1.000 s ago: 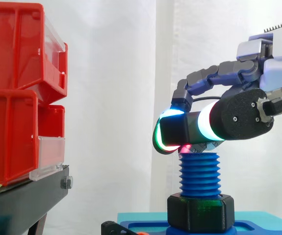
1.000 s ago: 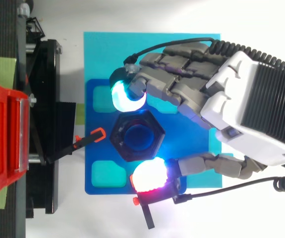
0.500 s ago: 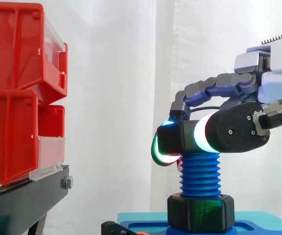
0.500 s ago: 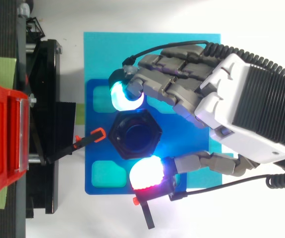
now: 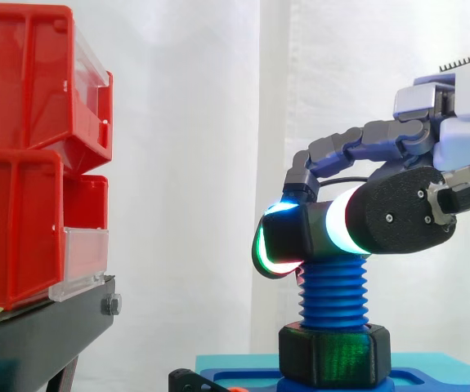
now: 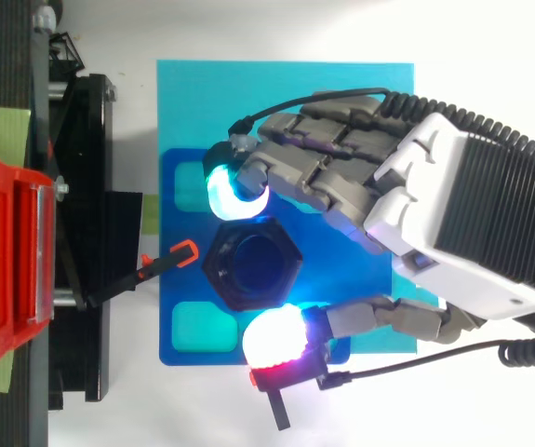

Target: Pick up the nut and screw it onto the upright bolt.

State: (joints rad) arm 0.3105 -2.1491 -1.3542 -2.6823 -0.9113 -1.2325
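- The black hexagonal nut is held slightly tilted at the top end of the upright blue bolt. From above, the bolt's blue end shows through the nut's hole.
- The hand is clamped on the nut. A cyan-glowing fingertip presses one side of the hexagon. The red-and-white-glowing thumb pad presses the opposite side.
- The other fingers are curled over beside the cyan one, and the palm is off to the nut's right in the top view.
- In the side view the thumb lies level across the bolt's top. The fingers arch over it from the right.
- A black hex collar sits at the bolt's foot, with bare thread between it and the hand.
- The bolt stands on a dark blue fixture, which lies on a light blue board.
- An orange-tipped clamp points at the fixture from the left.
- Red bins on a black stand are well apart, further left.
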